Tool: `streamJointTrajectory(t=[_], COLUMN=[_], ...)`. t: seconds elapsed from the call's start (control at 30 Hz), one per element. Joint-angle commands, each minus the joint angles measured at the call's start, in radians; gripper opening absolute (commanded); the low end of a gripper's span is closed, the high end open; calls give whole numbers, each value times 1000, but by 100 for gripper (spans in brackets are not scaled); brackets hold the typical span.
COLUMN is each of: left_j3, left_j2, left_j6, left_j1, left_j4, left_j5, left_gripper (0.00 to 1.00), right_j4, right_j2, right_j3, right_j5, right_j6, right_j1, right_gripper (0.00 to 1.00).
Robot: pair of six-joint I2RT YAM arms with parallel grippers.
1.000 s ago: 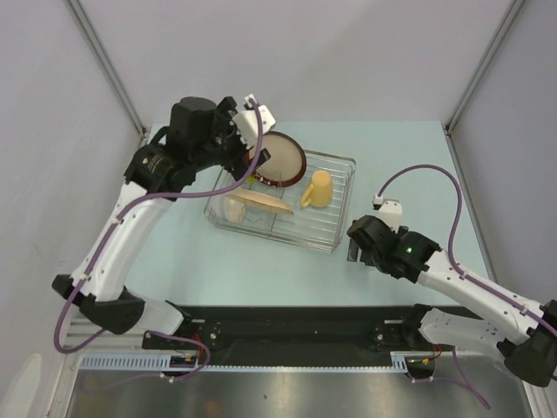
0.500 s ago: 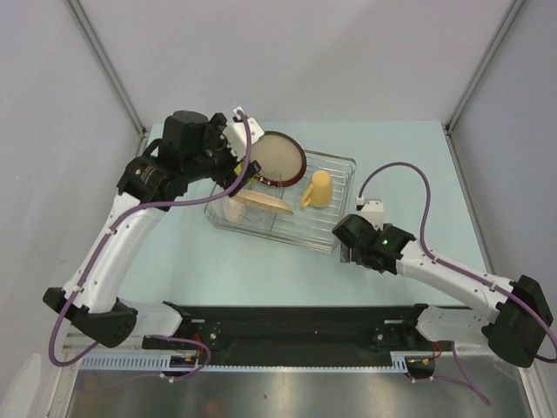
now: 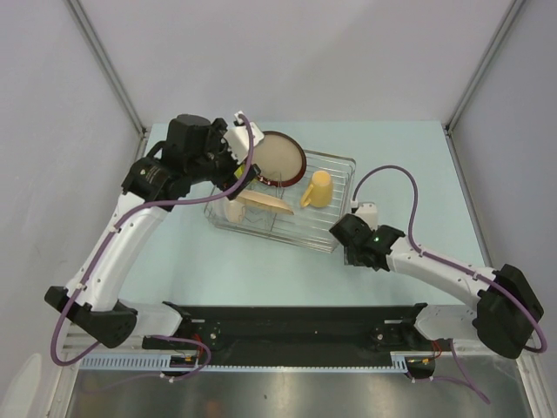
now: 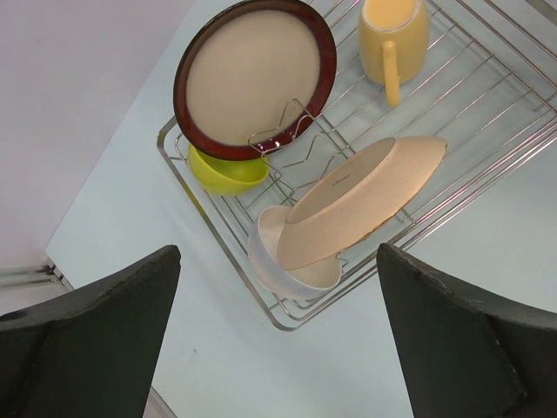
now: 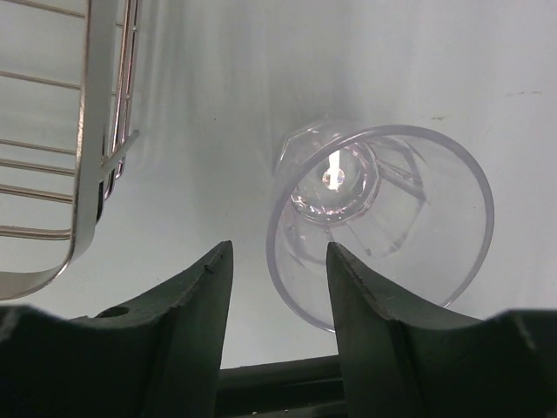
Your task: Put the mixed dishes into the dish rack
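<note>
As the overhead camera looks down, a rectangular silver wire dish rack [image 3: 335, 222] of thin bright bars sits mid-table on the smooth pale blue-green table [image 3: 409, 148]. A round, glossy dark-red-rimmed beige plate [image 3: 280, 158] leans on edge at its far left, a pale yellow mug [image 3: 318, 189] sits to the right of that, and the right gripper [image 3: 351, 250] is low at the rack's near right corner. Where the left wrist view looks into the rack, the left gripper [image 4: 278, 348] hovers above its left end, matte black fingers [image 4: 87, 340] spread wide with nothing between them. Below lie a lime-green bowl [image 4: 228, 171] under the red-rimmed plate, a white bowl [image 4: 278, 261] at the near left corner, and a shallow plain beige plate [image 4: 361, 205] tilted over it, underside showing. From the right wrist, a small clear glass [image 5: 383, 218], faceted toward its base and tapered, rests on the table just right of the rack's corner, its open mouth facing the camera. The right gripper's jaws stand partly apart, straddling the left side of the rim, not visibly clamped.
</note>
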State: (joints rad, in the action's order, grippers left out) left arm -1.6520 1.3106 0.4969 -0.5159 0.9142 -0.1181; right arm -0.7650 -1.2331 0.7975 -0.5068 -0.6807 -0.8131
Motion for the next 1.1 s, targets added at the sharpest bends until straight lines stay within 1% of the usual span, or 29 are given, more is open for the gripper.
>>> streamJointTrajectory(t=[0.0,0.03,0.07,0.1,0.2,0.27,0.37,0.4,0.47,0.5,0.6,0.63,0.67,0.7,0.73,0.77,0.83,0.87,0.9,0.93,0.97,1.0,1.03,1.07], left_j3=[-5,-6,-9,-11,-23,-31,-45,-48,-46,-46,-32,-17,-6,3,15,15,-14,-22,-25,-26,-25,-22,-8,3], left_j2=[-31,-31,-31,-30,-27,-24,-16,-13,-10,-7,-7,-11,-22,-31,-37,-40,-27,-18,-8,-4,-1,7,7,9], left_j6=[-12,-12,-12,-14,-17,-21,-32,-40,-50,-66,-113,-124,-138,-164,-176,-187,-218,-230,-263,-283,-308,-361,-389,-429], left_j1=[11,11,11,11,13,11,11,11,11,11,11,11,13,11,13,13,13,16,19,23,27,28,36,43], left_j4=[-29,-26,-26,-28,-23,-20,-11,-3,0,3,-15,-27,-41,-69,-84,-95,-95,-97,-107,-116,-126,-145,-162,-182], left_j5=[-15,-17,-18,-20,-22,-23,-40,-57,-77,-107,-158,-202,-228,-259,-329,-360,-422,-486,-518,-552,-628,-664,-707,-782], left_gripper=[100,100,100,100,100,100,100,100,100,100,100,100,100,100,100,100,100,100,100,100,100,100,100,100], right_j4=[21,20,20,18,12,7,6,6,7,6,-11,-8,30,62,100,186,272,362,412,506,556,608,697,740], right_j2=[11,14,20,24,43,52,98,118,158,209,293,354,386,417,485,512,559,563,560,555,538,532,521,505], right_j3=[-18,-21,-21,-24,-32,-34,-34,-34,-29,-23,23,38,60,65,68,71,71,71,71,71,71,71,72,72], right_j5=[8,10,13,13,11,13,43,57,91,134,241,281,392,465,546,708,850,970,1020,1062,1121,1137,1148,1163], right_j6=[-23,-22,-22,-25,-33,-34,-39,-39,-30,-23,-3,10,39,58,70,76,49,23,-35,-75,-104,-132,-187,-210], right_j1=[5,9,11,11,14,17,35,43,83,103,161,175,204,219,235,252,302,316,345,354,362,365,365,365], right_gripper=[49,46,42,32,17,15,2,0,0,0,0,0,0,0,0,0,0,0,0,0,0,0,0,0])
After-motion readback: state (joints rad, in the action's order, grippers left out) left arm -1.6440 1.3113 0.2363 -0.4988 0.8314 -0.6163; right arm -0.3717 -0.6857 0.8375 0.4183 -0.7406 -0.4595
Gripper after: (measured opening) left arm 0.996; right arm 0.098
